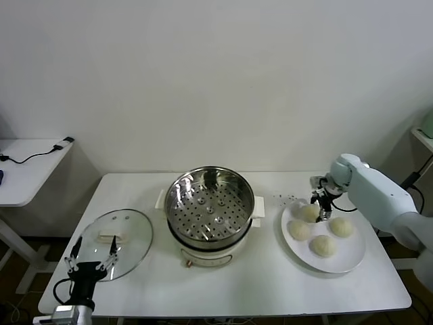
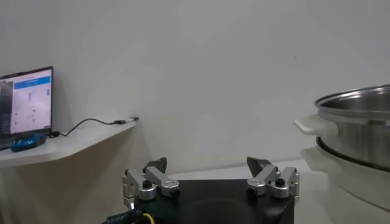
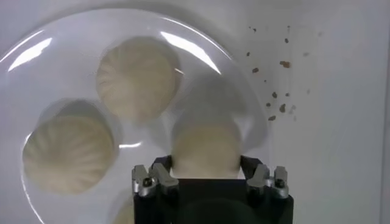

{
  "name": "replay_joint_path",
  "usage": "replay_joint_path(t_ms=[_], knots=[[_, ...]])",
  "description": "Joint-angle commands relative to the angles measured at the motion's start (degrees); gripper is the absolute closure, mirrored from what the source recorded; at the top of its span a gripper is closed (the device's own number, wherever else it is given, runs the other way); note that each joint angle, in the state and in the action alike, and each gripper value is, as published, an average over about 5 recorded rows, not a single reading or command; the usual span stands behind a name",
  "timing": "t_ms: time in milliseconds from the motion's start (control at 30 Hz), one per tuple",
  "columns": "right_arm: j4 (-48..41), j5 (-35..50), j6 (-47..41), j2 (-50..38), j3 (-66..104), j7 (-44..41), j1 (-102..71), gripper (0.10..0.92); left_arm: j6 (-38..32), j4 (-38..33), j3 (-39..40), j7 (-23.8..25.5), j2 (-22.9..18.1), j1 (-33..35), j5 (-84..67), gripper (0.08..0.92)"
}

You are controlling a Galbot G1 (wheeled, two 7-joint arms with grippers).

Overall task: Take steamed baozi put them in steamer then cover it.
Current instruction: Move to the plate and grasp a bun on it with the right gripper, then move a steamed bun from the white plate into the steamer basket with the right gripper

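Head view
steamer (image 1: 210,206): centre of tabletop (image 1: 270,281), steel pot w/ perforated tray, white base, side handles; tray holds no buns.
cover (image 1: 116,238): glass lid lying flat on tabletop at 9 o'clock of steamer, apart from it, white handle up.
plate (image 1: 348,261): white, at 3 o'clock of steamer, just beside it.
steamed baozi (image 1: 323,245): four on plate; one at plate's 11 o'clock, one at 9, one at 1, one near centre-front.
right gripper (image 1: 321,208): arm comes in from 3 o'clock, gripper pointing down over the 11 o'clock bun, fingers either side of it.
left gripper (image 1: 90,261): well above tabletop's 7 o'clock edge, by near rim of cover, fingers spread wide, nothing between them.
side table (image 1: 30,166): at 10 o'clock, cable on it.
crumbs (image 1: 284,198): dark specks on tabletop betw. steamer and plate.

Left wrist view
left gripper (image 2: 210,182): both fingers well apart, holding nothing.
steamer (image 2: 356,134): steel rim and white base, near the gripper.
laptop (image 2: 25,100): screen lit, on side table, well off.

Right wrist view
right gripper (image 3: 210,176): fingers flank one bun, close to its sides; contact – can't tell.
steamed baozi (image 3: 206,146): that bun betw. the fingers, resting on plate (image 3: 73,36); two more beyond it, a fourth only partly seen.
crumbs (image 3: 277,91): on tabletop beside plate rim.
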Motion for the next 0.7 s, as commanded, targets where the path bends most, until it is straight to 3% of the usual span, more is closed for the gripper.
replay_joint_path(t_ms=[33, 400, 700], knots=[[-0.73, -0.36, 0.43, 0.74, 0.19, -0.28, 0.32, 0.317, -0.13, -0.02, -0.33, 0.51, 0.08, 0.40, 0.01, 0.177], [8.47, 8.03, 7.57, -1.43, -13.65, -3.53, 15.19, 0.332, -0.41, -0.51, -0.03, 0.70, 0.28, 1.45, 0.06, 0.177], [13.29, 13.07, 20.65, 7.87, -28.27, -4.30, 35.04, 0.338, 0.09, -1.26, 0.12, 0.57, 0.45, 2.39, -0.62, 0.177]])
